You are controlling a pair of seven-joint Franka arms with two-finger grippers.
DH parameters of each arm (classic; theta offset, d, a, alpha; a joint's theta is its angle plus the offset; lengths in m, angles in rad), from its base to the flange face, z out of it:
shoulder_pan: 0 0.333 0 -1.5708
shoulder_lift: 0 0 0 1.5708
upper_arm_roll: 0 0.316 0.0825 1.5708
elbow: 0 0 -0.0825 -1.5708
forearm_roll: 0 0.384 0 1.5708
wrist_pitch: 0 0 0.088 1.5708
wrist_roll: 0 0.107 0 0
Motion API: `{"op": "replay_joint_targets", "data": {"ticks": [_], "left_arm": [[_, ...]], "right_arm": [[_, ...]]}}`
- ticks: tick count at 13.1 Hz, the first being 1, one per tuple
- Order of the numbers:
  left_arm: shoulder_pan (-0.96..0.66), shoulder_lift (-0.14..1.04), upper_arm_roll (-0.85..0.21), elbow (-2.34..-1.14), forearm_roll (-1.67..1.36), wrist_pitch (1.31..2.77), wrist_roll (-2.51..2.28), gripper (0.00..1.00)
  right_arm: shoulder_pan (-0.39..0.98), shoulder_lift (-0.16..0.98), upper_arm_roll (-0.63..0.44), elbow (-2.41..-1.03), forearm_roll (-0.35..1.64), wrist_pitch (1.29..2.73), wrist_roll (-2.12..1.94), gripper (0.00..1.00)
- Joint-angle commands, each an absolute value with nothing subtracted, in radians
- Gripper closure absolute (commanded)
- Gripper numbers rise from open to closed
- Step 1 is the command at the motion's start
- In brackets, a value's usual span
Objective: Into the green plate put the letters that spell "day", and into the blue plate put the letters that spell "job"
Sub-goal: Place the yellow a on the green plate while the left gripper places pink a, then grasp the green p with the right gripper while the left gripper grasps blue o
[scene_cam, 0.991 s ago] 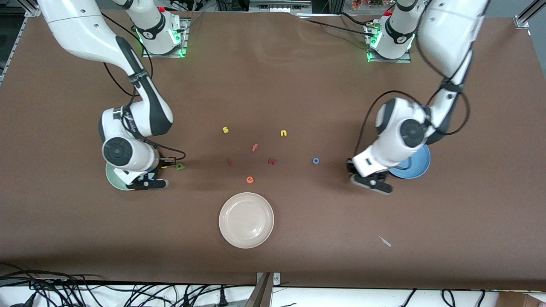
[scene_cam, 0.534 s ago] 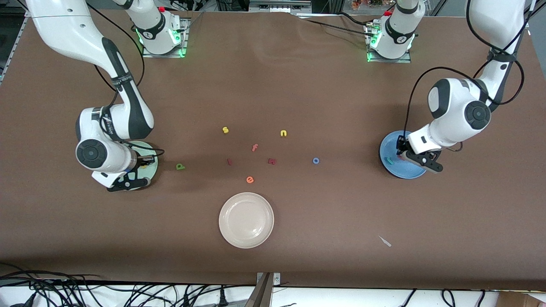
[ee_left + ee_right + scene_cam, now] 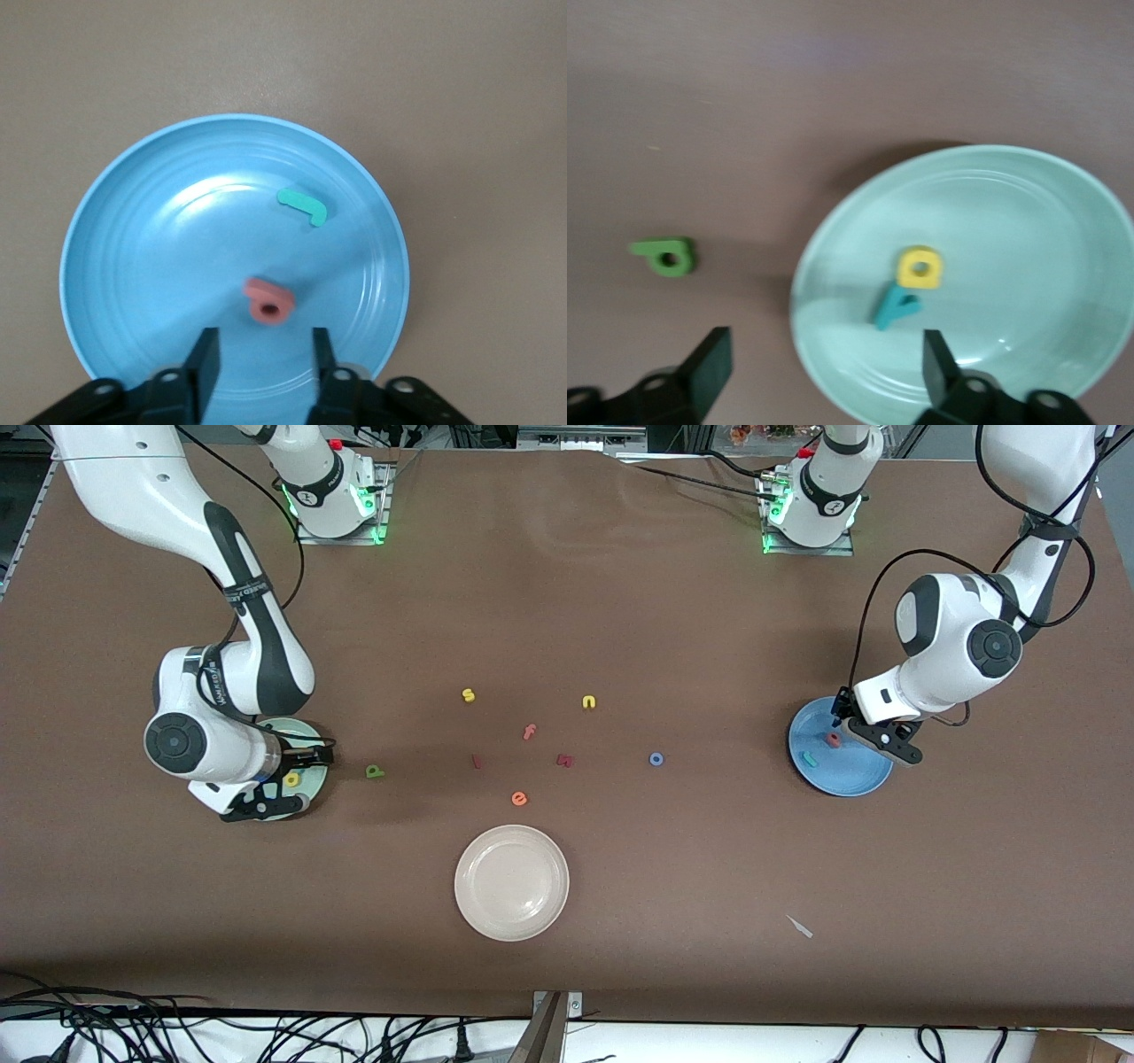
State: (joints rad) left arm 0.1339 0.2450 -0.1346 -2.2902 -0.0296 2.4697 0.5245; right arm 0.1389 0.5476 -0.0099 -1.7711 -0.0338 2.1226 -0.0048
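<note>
Two plates carry letters in the front view: the green plate (image 3: 312,737) at the right arm's end of the table (image 3: 620,602) shows the yellow a (image 3: 292,780), and the blue plate (image 3: 846,779) at the left arm's end holds the pinkish-red b (image 3: 833,739) and the teal j (image 3: 808,759). Taking the cream-white plate (image 3: 511,882) as landmark, the dark green d (image 3: 375,771) lies farther from the front camera toward the green plate, the blue o (image 3: 656,759) farther toward the blue plate, and the orange e (image 3: 519,799) just farther. The right claw (image 3: 279,775) hangs over the green plate, the left claw (image 3: 873,731) over the blue plate. In the left wrist view the left claw (image 3: 261,354) has its fingers apart, empty, above the b (image 3: 267,300), with the j (image 3: 302,205) apart from it on the same plate (image 3: 115,266). In the right wrist view the right claw (image 3: 824,363) stands wide apart and empty; the a (image 3: 919,266) touches the teal y (image 3: 895,307) inside the green plate (image 3: 1063,212), while the d (image 3: 666,257) lies on the table beside it.
</note>
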Motion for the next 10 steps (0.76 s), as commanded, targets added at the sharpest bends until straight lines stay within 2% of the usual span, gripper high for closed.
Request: {"op": "replay_joint_targets", "data": {"ticks": [1,3,6,10], "left_arm": [[0.140,0.215,-0.152,-2.303,-0.015,2.486,0.535,0.35],[0.056,0.218,-0.155,-2.280,-0.053,2.487,0.477,0.36],[-0.139,0.311,-0.153,-2.166,-0.155,2.487,0.266,0.36],[-0.322,0.448,-0.152,-2.011,-0.153,2.487,-0.036,0.35]], "right_arm": [[0.149,0.528,0.046,-1.782,-0.023,2.129,0.115,0.00],[0.161,0.534,0.060,-1.782,-0.020,2.161,0.127,0.00],[0.187,0.557,0.061,-1.787,-0.018,2.227,0.156,0.00],[0.209,0.566,0.061,-1.844,-0.018,2.328,0.216,0.00]]}}
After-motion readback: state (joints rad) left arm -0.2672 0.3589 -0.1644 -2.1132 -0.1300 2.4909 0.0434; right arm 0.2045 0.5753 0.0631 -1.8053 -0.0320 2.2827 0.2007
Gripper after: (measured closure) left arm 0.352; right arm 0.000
